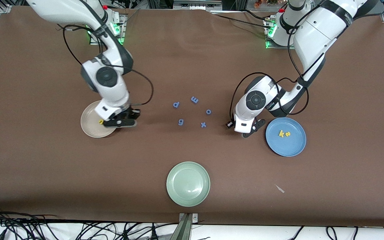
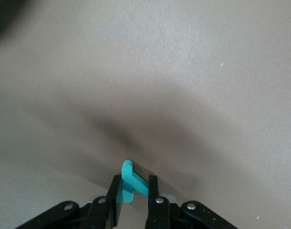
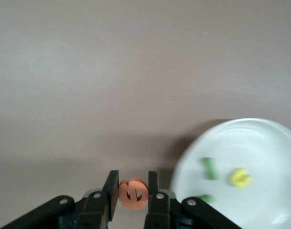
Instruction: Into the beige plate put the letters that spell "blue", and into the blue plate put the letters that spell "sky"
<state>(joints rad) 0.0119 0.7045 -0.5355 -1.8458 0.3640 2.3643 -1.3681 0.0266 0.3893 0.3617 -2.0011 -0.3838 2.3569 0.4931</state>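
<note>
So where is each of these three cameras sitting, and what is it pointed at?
Front view: high across the table, facing both arms; it shows the beige plate, the blue plate and a pale green plate.
Left wrist view: on the left arm's wrist, looking down past the left gripper, shut on the teal y, at brown table.
Right wrist view: on the right arm's wrist, showing the right gripper shut on the orange e.
Shared: the beige plate shows in front and right wrist views.

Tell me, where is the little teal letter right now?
The teal y is pinched in the left gripper, low over the brown table beside the blue plate.
</note>
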